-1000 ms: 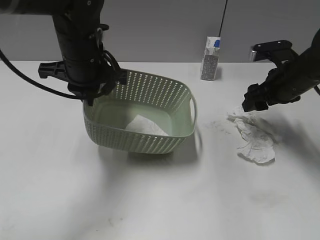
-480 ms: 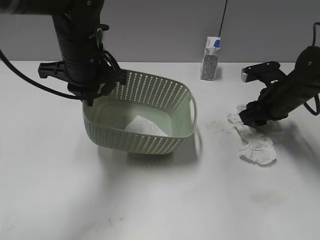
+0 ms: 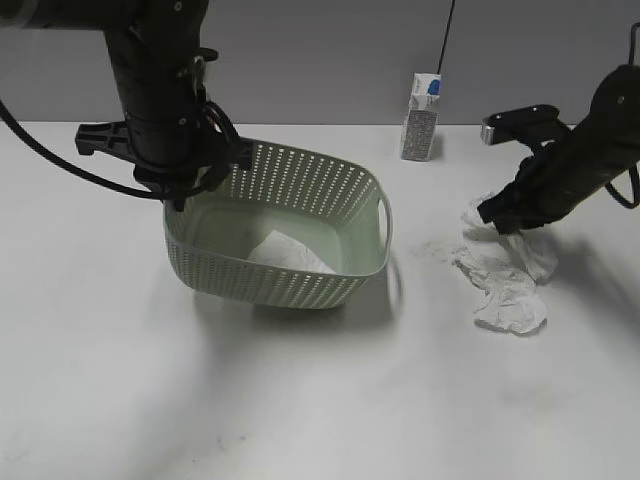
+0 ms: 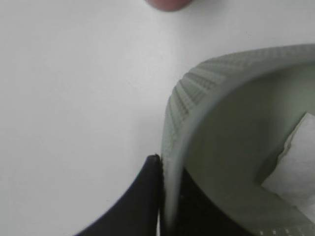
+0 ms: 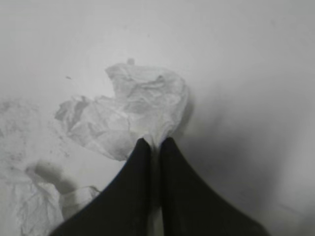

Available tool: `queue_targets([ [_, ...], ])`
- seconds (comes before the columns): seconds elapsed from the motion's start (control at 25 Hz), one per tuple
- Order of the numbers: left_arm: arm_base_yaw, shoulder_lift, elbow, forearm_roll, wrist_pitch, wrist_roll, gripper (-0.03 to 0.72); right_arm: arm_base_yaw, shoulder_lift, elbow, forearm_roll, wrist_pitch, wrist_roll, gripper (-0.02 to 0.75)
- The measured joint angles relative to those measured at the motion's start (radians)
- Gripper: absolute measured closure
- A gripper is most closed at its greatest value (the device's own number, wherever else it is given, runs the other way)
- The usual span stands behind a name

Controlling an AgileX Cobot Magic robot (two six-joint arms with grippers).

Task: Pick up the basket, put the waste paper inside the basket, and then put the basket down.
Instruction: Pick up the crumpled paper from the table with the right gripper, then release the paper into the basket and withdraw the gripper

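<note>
Exterior view: my left gripper [image 3: 183, 190] sits at upper left of the frame, clamped on the near-left rim of the basket [image 3: 300, 285]. The basket is tilted, its left side up, its right end low by the table [image 3: 300, 400]. One white paper wad [image 3: 285, 252] lies inside on the basket floor. At right of the frame my right gripper [image 3: 497, 215] is pinched on the top of the waste paper [image 3: 505, 275], which hangs from it as a crumpled strip, lower part lying on the table. A small white-and-blue carton [image 3: 421, 117] stands upright at top centre near the back wall, well apart from both grippers.

Left wrist view: lower centre, my black fingers [image 4: 142, 196] sit one on each side of the basket rim [image 4: 170, 147], closed on it. Basket wall curves across the right half of the frame; a white paper corner [image 4: 295, 162] shows inside at right edge. Bare table fills the left half. A blurred reddish shape at top edge, can't tell what.

Right wrist view: my two dark fingers [image 5: 138, 187] rise from bottom centre, tips nearly together, nipping the lower edge of the crumpled paper [image 5: 133, 108] in mid-frame. More crumpled paper [image 5: 34, 206] at lower left on the table.
</note>
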Motion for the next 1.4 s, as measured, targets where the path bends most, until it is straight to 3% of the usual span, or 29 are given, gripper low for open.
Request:
queue_targets([
  [0.24,0.000,0.000,0.000,0.008,-0.005,0.000,0.681,0.000,-0.120,-0.113,0.032,0.108,0.000,0.731],
  [0.4,0.000,0.000,0.000,0.007,-0.036,0.000,0.681,0.012,-0.190,-0.136,0.292,0.248,-0.111,0.733],
  [0.52,0.000,0.000,0.000,0.000,-0.053,0.000,0.681,0.080,-0.203,-0.137,0.409,0.299,-0.193,0.733],
  [0.68,0.000,0.000,0.000,-0.005,-0.058,0.000,0.681,0.223,-0.203,-0.135,0.434,0.288,-0.221,0.733],
  [0.84,0.000,0.000,0.000,-0.009,-0.059,0.000,0.681,0.360,-0.177,-0.135,0.380,0.170,-0.222,0.733],
  [0.96,0.000,0.000,0.000,-0.010,-0.057,0.000,0.681,0.399,-0.119,-0.135,0.336,0.108,-0.177,0.720],
  [1.08,0.000,0.000,0.000,-0.010,-0.047,0.000,0.681,0.400,-0.064,-0.134,0.303,0.106,-0.155,0.598],
  [1.2,0.000,0.000,0.000,-0.010,-0.044,0.000,0.681,0.399,-0.049,-0.134,0.287,0.118,-0.152,0.309],
  [1.28,0.000,0.000,0.000,-0.011,-0.042,0.001,0.681,0.400,-0.057,-0.149,0.286,0.140,-0.151,0.165],
  [1.4,0.000,0.000,0.000,-0.011,-0.039,0.002,0.681,0.400,-0.094,-0.190,0.238,0.205,-0.138,0.101],
])
